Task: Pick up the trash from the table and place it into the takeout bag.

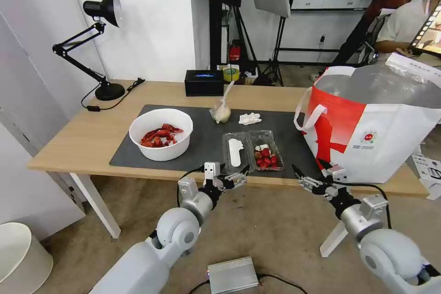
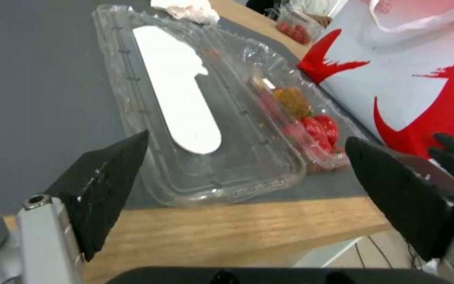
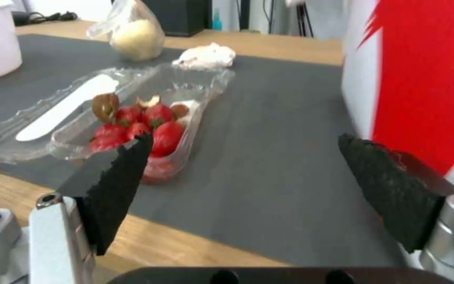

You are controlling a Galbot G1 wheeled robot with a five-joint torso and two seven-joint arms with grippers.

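Your left pincer (image 1: 237, 176) hangs just off the near edge of the worktop (image 1: 82, 138), fingers spread wide with nothing between them, pointed at the clear clamshell tray (image 1: 251, 149). From the left wrist camera you can see that tray (image 2: 195, 118) lying opened flat on the dark grey mat (image 2: 38, 86), a white label in one half and red scraps in the other, its near corner close to the mat's front edge.

Your right pincer (image 1: 310, 172) sits at the near edge too, between the tray and the takeout bag (image 1: 367, 128), fingers likewise wide apart and empty. In the right wrist view the red scraps (image 3: 138, 128) are heaped in the tray half nearest that pincer, and the bag's red and white wall (image 3: 416, 79) stands close on the other side.

The rest of the trash lies on the mat: the white bowl (image 1: 161, 134) of red crayfish shells toward your left, the small knotted clear bag (image 1: 221, 111) behind the tray, and the crumpled white tissue (image 1: 249, 118) just beside that bag. The takeout bag stands upright on the worktop's right end, mouth open, silver lining showing, one white loop handle (image 1: 307, 112) hanging toward the mat.

Behind the mat you have a black box (image 1: 204, 82), and a black desk lamp (image 1: 98, 41) on the far left corner.
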